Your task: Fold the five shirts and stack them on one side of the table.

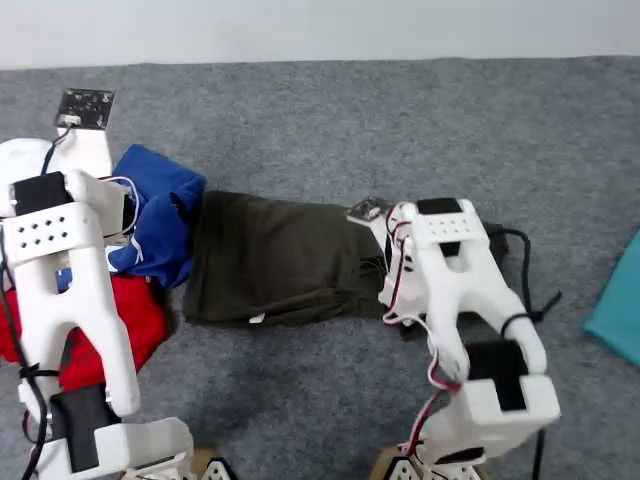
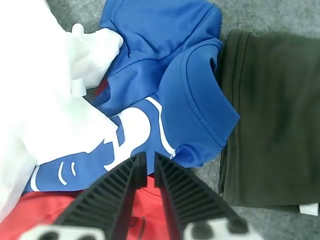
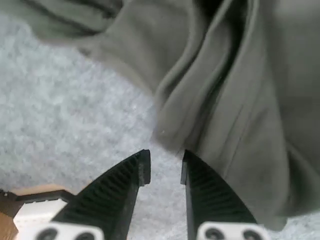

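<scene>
Olive shirt (image 1: 270,260) is your landmark: it lies in the middle of the grey table (image 1: 400,130), partly folded, with loose creases along the edge near the arms. At one end of it you have the right gripper (image 3: 165,160), low over the carpet, with its fingers a little spread and nothing between them. The folded hem of the olive shirt (image 3: 240,100) is just beyond the tips, apart from them. At the other end of the olive shirt (image 2: 275,110) a crumpled blue shirt (image 2: 170,75) touches it. A white shirt (image 2: 35,90) lies on the blue one's far side and a red shirt (image 2: 30,215) beside both. Your left gripper (image 2: 150,162) hangs over this heap, its fingers almost pressed together and holding nothing. A teal shirt (image 1: 618,305) lies well apart from the olive shirt, beyond the right arm.
</scene>
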